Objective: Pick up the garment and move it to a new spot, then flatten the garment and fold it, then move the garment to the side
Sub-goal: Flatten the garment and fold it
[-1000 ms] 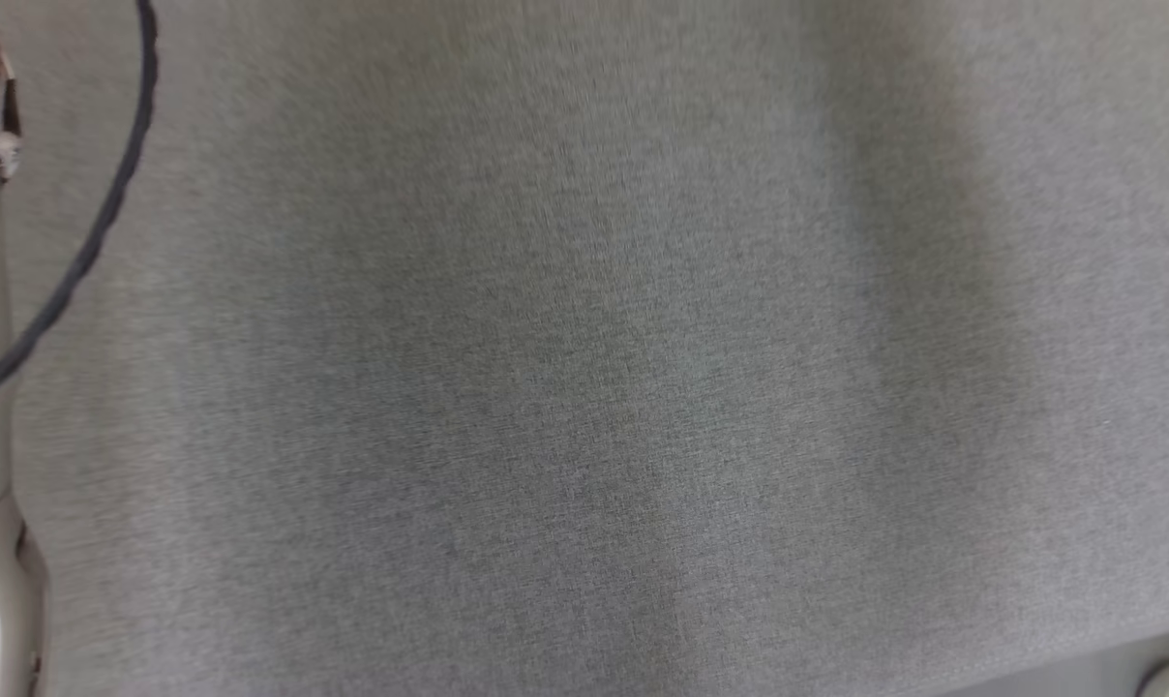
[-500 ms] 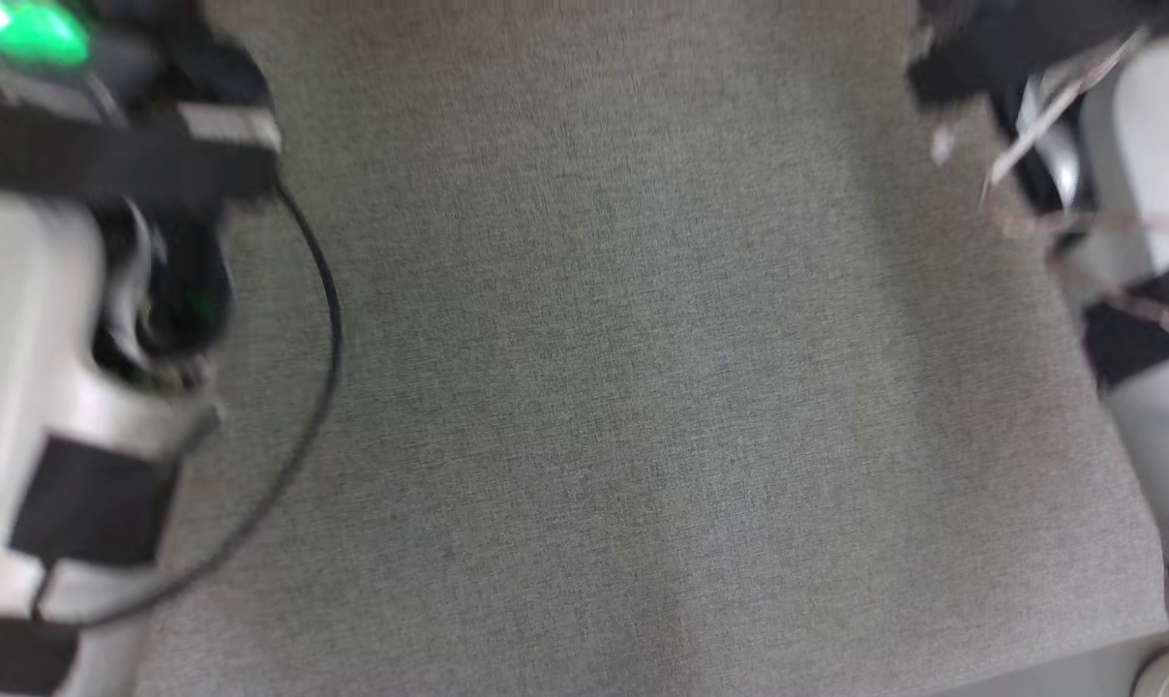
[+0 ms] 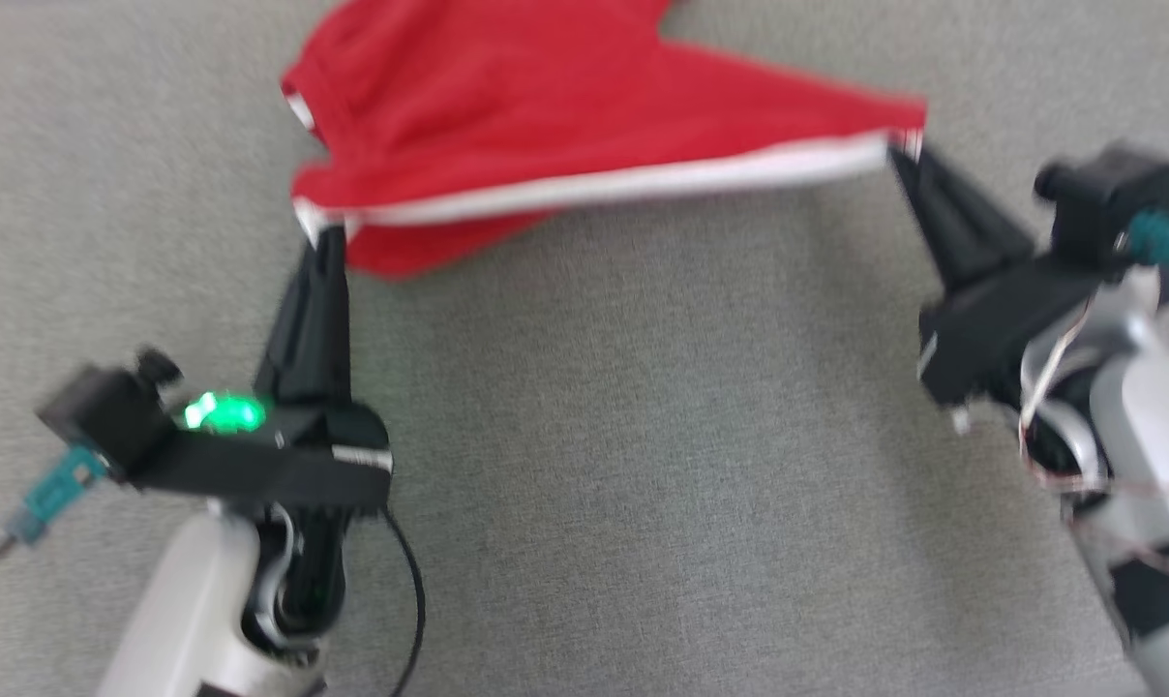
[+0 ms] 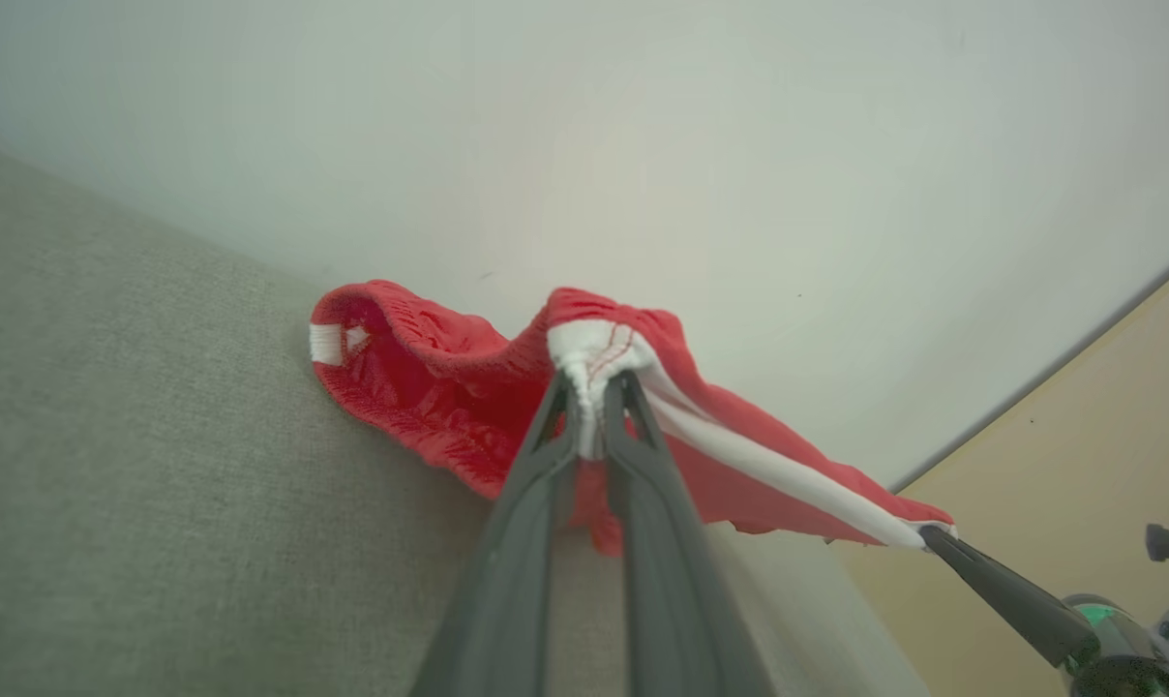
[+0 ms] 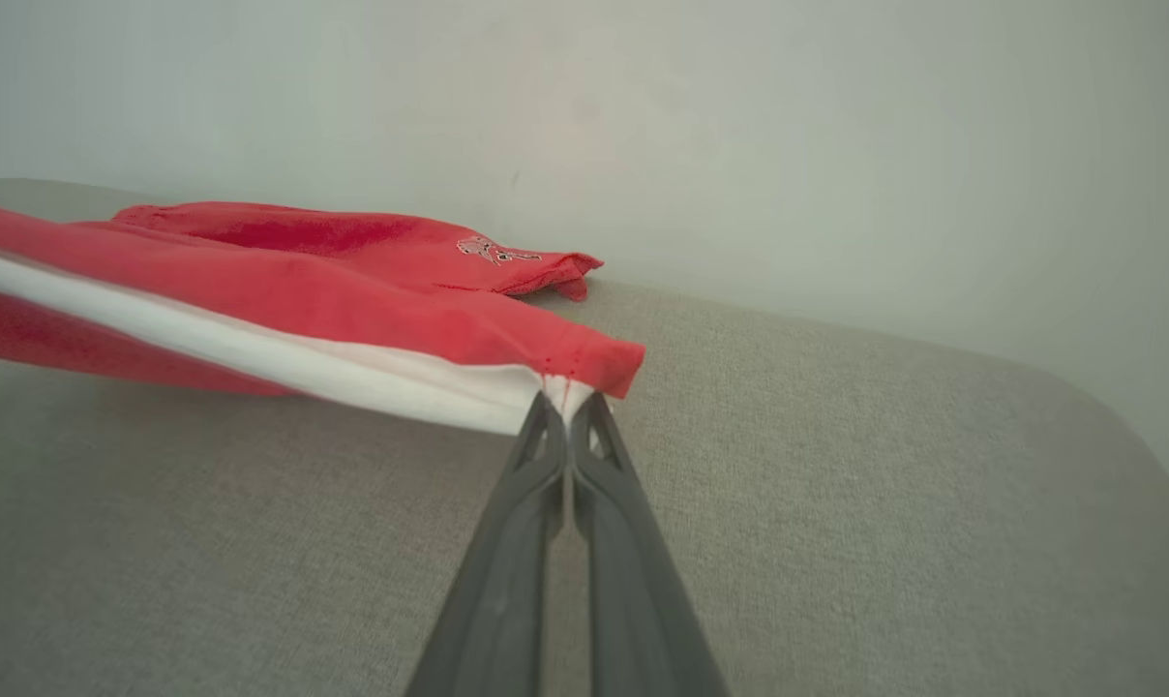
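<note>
The garment [image 3: 546, 126] is a pair of red shorts with a white side stripe, stretched across the far part of the grey fabric surface [image 3: 643, 465]. My left gripper [image 3: 325, 232] is shut on its left corner, where the white band bunches between the fingers [image 4: 594, 407]. My right gripper [image 3: 902, 155] is shut on the right end of the stripe, pinching the hem [image 5: 565, 402]. The white-striped edge hangs taut between the two grippers, lifted a little off the surface. The rest of the garment [image 5: 352, 242] lies on the surface behind. A small emblem shows near one leg hem.
A pale wall [image 5: 739, 116] rises right behind the grey surface. The surface's edge curves away at the right [image 5: 1107, 407], with tan floor [image 4: 1078, 407] beyond it. A black cable [image 3: 410, 600] loops beside my left forearm.
The head camera has swung up: a second ago it showed bare grey fabric, then blurred forearms, and now both grippers and the red garment.
</note>
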